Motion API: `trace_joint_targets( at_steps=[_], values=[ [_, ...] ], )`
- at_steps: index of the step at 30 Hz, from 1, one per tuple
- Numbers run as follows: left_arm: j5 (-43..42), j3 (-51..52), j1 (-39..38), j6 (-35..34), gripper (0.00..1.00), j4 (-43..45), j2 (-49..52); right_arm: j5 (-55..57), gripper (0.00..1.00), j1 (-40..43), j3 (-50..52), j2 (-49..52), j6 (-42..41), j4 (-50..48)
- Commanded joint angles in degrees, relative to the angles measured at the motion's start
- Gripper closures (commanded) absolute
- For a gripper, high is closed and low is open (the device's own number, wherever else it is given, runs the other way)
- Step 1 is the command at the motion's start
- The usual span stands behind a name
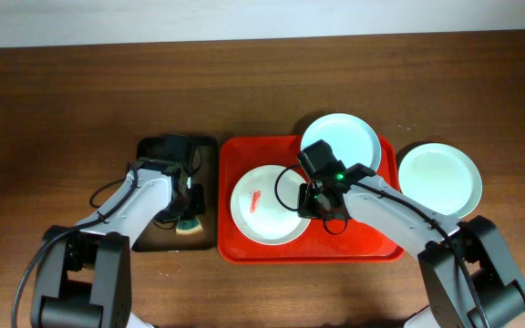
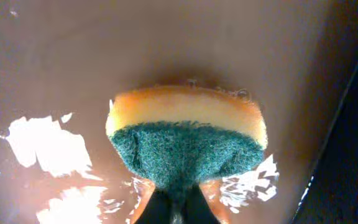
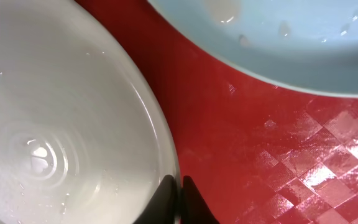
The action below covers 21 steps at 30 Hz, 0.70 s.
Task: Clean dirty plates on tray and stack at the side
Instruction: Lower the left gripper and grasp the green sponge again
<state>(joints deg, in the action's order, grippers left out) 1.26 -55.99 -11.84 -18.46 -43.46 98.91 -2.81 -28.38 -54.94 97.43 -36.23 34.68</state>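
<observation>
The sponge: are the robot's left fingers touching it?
Touching. The left wrist view shows the green side of the sponge squeezed between the two dark left fingers, with no gap.

So the tray (image 1: 365, 242) sits mid-table, with a smaller tray (image 1: 208, 164) just left of it. Two plates are on the tray: the near plate (image 1: 264, 206) takes up its left half, and the far plate (image 1: 340, 143) is at the far right corner, hanging over the far rim. A third plate (image 1: 438, 179) is on the table just right of the tray. A sponge (image 1: 190, 225) is at the smaller tray's near end.
</observation>
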Motion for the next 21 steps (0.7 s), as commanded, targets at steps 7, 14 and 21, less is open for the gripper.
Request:
trace_joint_targets(
  at_steps=[7,14,21],
  values=[
    [-0.35,-5.31,4.11,3.58,1.00,-0.37,-20.65,0.07,0.86,-0.48,0.42,-0.17,-0.07,0.15],
    [-0.39,-5.14,3.82,3.54,1.00,-0.37,-25.14,0.11,0.85,-0.48,0.42,-0.17,-0.07,-0.02],
    [-0.39,-5.14,3.69,3.58,1.00,0.17,-19.47,0.11,0.81,-0.48,0.42,-0.17,-0.07,-0.02]
  ],
)
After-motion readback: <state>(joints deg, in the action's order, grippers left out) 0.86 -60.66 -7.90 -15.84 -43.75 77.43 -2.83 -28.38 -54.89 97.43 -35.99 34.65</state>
